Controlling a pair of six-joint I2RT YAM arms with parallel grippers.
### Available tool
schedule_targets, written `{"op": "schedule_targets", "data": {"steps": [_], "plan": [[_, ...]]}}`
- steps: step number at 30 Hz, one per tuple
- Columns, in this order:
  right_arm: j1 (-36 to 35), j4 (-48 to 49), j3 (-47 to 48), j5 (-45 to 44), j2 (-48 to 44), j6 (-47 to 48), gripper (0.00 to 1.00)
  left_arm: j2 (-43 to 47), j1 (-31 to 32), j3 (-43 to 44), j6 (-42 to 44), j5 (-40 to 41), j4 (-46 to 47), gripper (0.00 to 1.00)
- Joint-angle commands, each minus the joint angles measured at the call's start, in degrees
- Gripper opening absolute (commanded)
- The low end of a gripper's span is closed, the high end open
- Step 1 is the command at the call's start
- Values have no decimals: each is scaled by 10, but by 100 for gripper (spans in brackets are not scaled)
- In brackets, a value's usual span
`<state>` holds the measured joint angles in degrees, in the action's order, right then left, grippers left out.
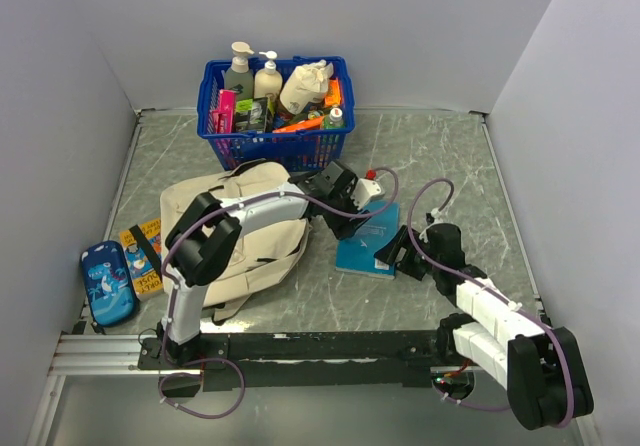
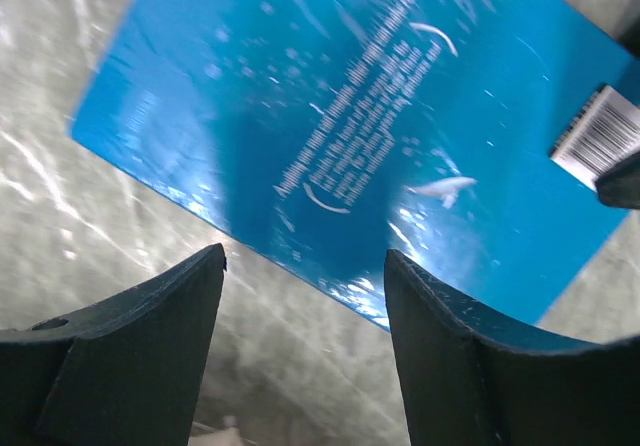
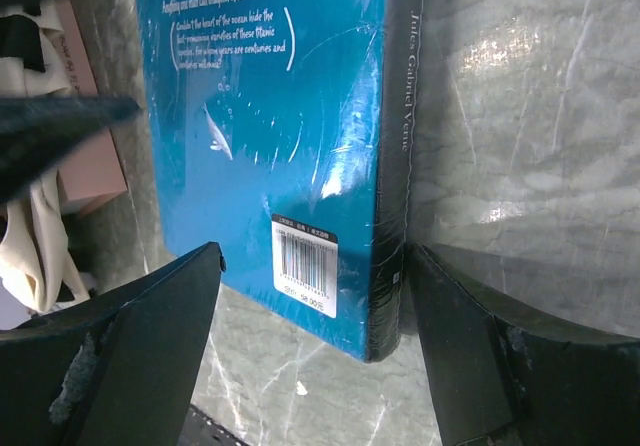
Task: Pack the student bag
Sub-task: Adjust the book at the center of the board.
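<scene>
The beige student bag (image 1: pixel 245 231) lies flat at the left of the table, partly under my left arm. A blue shrink-wrapped book (image 1: pixel 368 243) lies flat on the table to its right. My left gripper (image 1: pixel 347 226) is open over the book's far-left edge; in the left wrist view (image 2: pixel 305 256) its fingers straddle the edge of the book (image 2: pixel 350 116). My right gripper (image 1: pixel 393 256) is open at the book's near-right corner. In the right wrist view (image 3: pixel 312 251) the fingers stand on either side of the book (image 3: pixel 280 116), one against its black spine, by the barcode.
A blue plastic basket (image 1: pixel 275 146) full of bottles and packets stands at the back. A blue shark-print pencil case (image 1: pixel 108 282) and an orange book (image 1: pixel 142 256) lie at the left edge. A pink box (image 3: pixel 85 151) shows beside the bag in the right wrist view.
</scene>
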<state>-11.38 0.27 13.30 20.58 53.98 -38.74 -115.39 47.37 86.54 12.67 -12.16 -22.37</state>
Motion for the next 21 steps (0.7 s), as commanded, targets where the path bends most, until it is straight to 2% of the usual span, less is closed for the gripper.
{"op": "schedule_targets", "data": {"steps": [1, 4, 9, 15, 21], "plan": [[6, -15, 23, -28, 5, 9, 84, 2, -10, 20, -57, -13, -21, 70], [10, -5, 37, -68, 3, -9, 84, -18, -38, 41, -91, -35, -31, 69], [10, 39, 59, -141, 16, -13, 87, -35, -53, 52, -91, -55, -41, 69], [10, 107, 74, -119, 117, -17, 88, -69, -58, 76, -92, -92, -46, 70], [5, 159, 53, -78, 166, -36, 87, -108, -59, 110, -94, -136, -65, 69]]}}
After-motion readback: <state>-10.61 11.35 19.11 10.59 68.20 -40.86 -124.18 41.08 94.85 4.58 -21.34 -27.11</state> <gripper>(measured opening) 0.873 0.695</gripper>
